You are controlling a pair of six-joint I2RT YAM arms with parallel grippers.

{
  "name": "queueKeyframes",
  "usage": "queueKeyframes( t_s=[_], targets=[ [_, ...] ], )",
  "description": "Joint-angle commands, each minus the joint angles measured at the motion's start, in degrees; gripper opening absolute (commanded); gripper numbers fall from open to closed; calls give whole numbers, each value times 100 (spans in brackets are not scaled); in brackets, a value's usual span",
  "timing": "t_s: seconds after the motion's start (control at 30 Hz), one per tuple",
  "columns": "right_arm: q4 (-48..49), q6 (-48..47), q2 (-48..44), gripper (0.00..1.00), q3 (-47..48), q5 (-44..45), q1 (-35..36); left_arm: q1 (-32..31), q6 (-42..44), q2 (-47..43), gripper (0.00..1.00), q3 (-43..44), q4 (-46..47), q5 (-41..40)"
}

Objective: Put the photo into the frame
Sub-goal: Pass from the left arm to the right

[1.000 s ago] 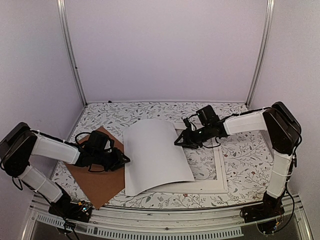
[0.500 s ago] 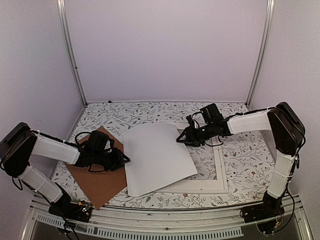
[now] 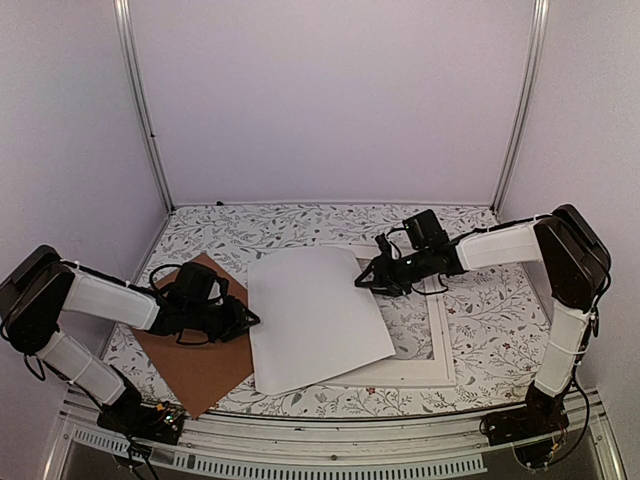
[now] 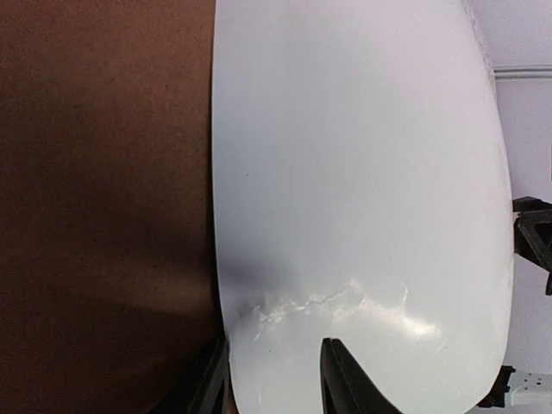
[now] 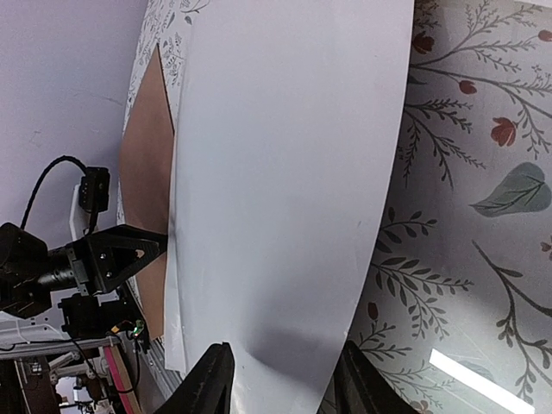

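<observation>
The photo [image 3: 315, 320] shows only its plain white back and hangs low between the two arms. My left gripper [image 3: 245, 320] is part open at its left edge; a crease shows near the fingers [image 4: 336, 379] in the left wrist view. My right gripper [image 3: 362, 280] is at the right edge of the photo [image 5: 285, 172]. The white frame [image 3: 441, 340] lies flat on the table at the right. The photo's right part hangs over the frame's left side and hides it.
A brown backing board [image 3: 195, 365] lies on the patterned table under my left arm and beside the photo's left edge. Metal posts [image 3: 145, 110] and pale walls close in the sides and back.
The photo was bowed upward a second ago and is now flatter. My right gripper has moved only very slightly to the right, over the frame. The left gripper has barely moved.
</observation>
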Motion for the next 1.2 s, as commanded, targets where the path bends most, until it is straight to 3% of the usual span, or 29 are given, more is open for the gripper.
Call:
queueKeyframes(
  t_s=[0.0,0.57,1.17],
  targets=[
    [368,232,-206,43,-83,-260,-76,26,113,-17,39,-119,-289,-284],
    [1328,1293,83,48,-96,-896,-124,-1,235,-21,38,-64,-419,-528],
    [660,581,267,31,61,-988,-53,-1,557,3,38,311,-479,-477]
  ],
)
